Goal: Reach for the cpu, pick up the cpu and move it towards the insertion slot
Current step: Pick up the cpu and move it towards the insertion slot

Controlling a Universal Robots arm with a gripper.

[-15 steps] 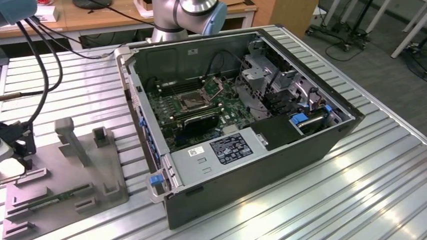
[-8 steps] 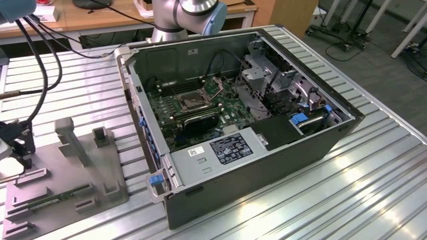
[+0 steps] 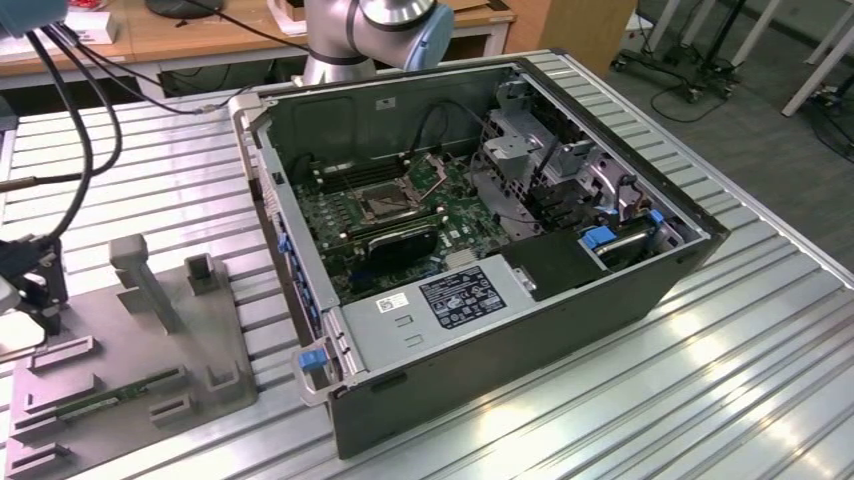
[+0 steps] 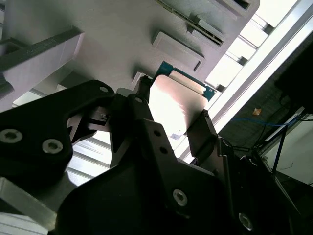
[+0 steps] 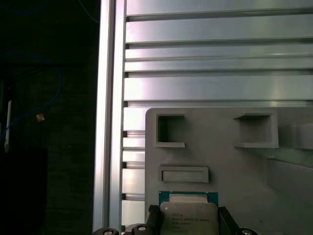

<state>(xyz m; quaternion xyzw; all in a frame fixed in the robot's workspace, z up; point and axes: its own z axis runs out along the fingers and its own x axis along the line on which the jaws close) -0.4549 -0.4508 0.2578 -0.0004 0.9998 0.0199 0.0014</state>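
Note:
The cpu [image 5: 189, 218], a pale silvery square on a green board, is held over the edge of the grey tray [image 5: 220, 147]. In both wrist views my gripper [image 5: 188, 221] has one dark finger against each side of it. The second wrist view shows the cpu [image 4: 173, 100] bright between the fingers [image 4: 203, 129] of my gripper [image 4: 171, 110]. It is lifted off the tray. In the exterior view my gripper [image 3: 34, 285] hangs at the far left over the tray [image 3: 134, 330]. The insertion slot [image 3: 384, 207] sits on the motherboard inside the open case, well to the exterior view's right.
The open computer case [image 3: 534, 330] lies on the slatted metal table [image 3: 721, 380]. A green memory stick [image 3: 114, 395] rests in the tray beside upright grey posts [image 3: 140, 275]. Black cables [image 3: 74, 120] hang above the gripper. The table's edge [image 5: 110, 122] runs close beside the tray.

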